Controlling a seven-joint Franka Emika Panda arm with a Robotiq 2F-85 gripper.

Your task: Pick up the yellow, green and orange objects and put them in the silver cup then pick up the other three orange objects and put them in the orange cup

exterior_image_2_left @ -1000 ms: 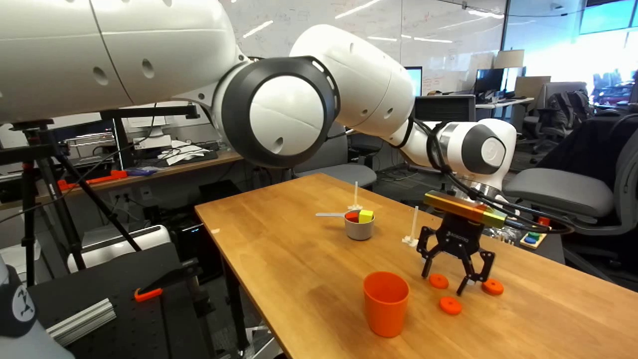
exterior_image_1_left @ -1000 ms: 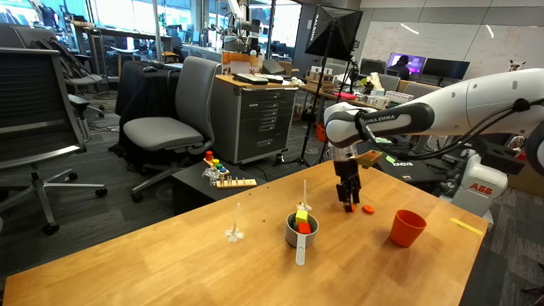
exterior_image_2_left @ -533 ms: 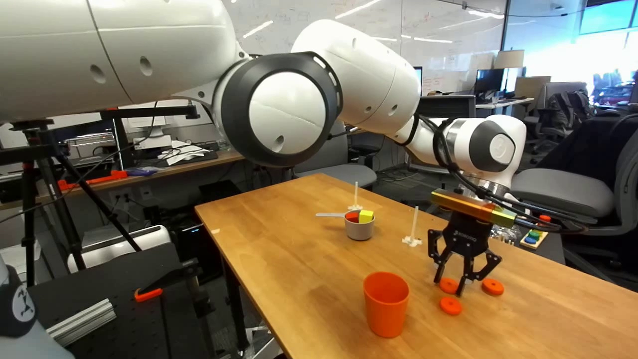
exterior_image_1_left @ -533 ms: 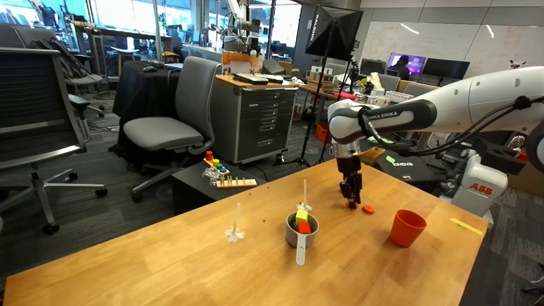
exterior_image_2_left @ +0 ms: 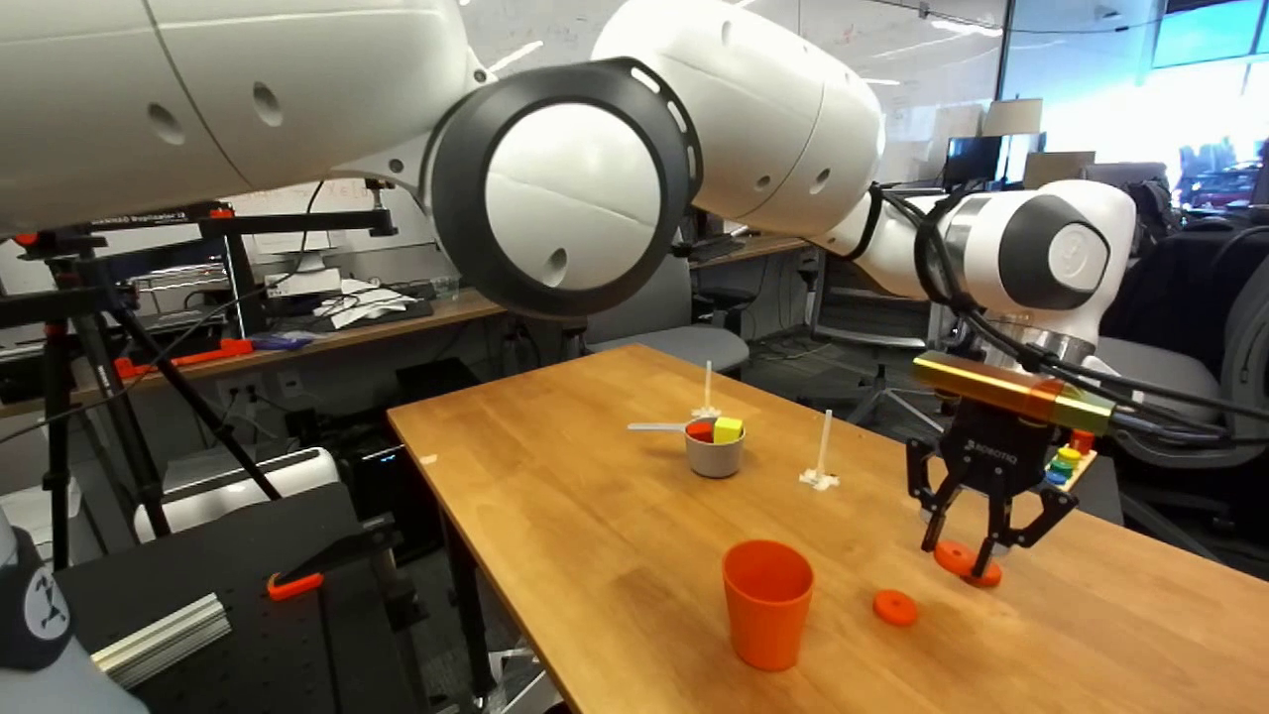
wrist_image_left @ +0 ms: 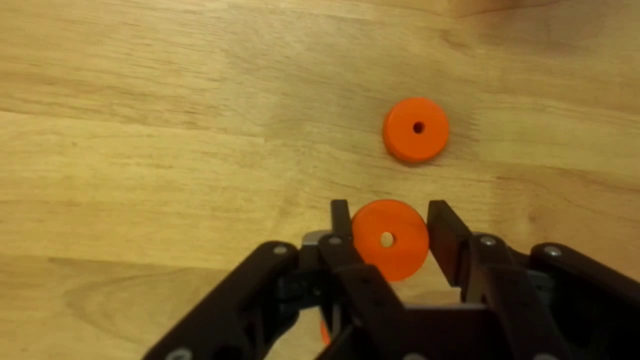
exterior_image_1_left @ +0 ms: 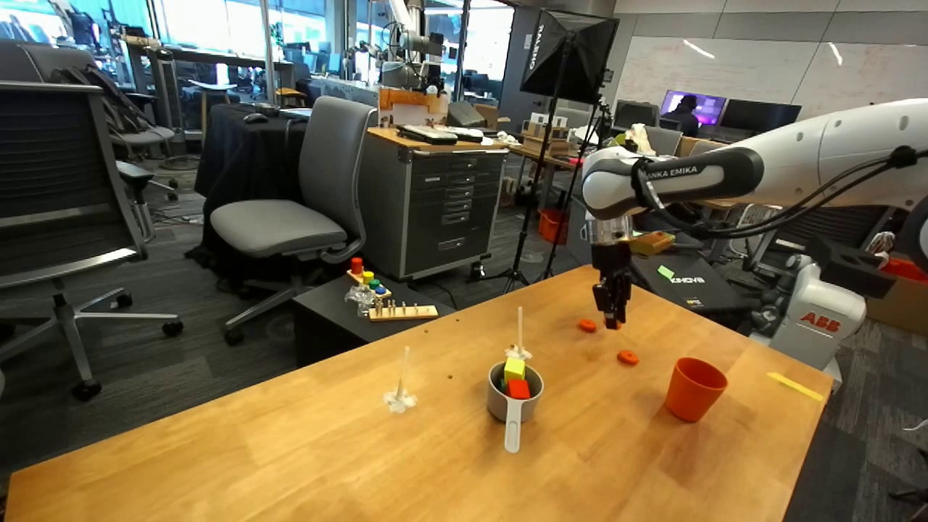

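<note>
My gripper [exterior_image_1_left: 612,323] is shut on one orange disc [wrist_image_left: 400,260] and holds it above the table; both also show in an exterior view, gripper [exterior_image_2_left: 955,560], disc [exterior_image_2_left: 952,555]. A second orange disc [exterior_image_1_left: 587,325] lies close to the gripper. A third orange disc [exterior_image_1_left: 628,357] lies nearer the orange cup [exterior_image_1_left: 694,391], which stands upright; the cup also shows in an exterior view [exterior_image_2_left: 768,610]. The silver cup [exterior_image_1_left: 500,407] with a handle holds the yellow block [exterior_image_1_left: 514,368], the orange-red block [exterior_image_1_left: 518,389] and the green piece [exterior_image_1_left: 503,383], mostly hidden.
Two thin white pegs on the table, one [exterior_image_1_left: 401,395] left of the silver cup and one [exterior_image_1_left: 519,333] behind it, stand upright. Yellow tape [exterior_image_1_left: 795,386] marks the table near its right edge. A low black side table [exterior_image_1_left: 341,326] holds toys beyond the table edge.
My gripper has closed on the orange disc and risen, carrying it away from the silver cup, towards the second disc. The cups and the two other discs have not moved.
</note>
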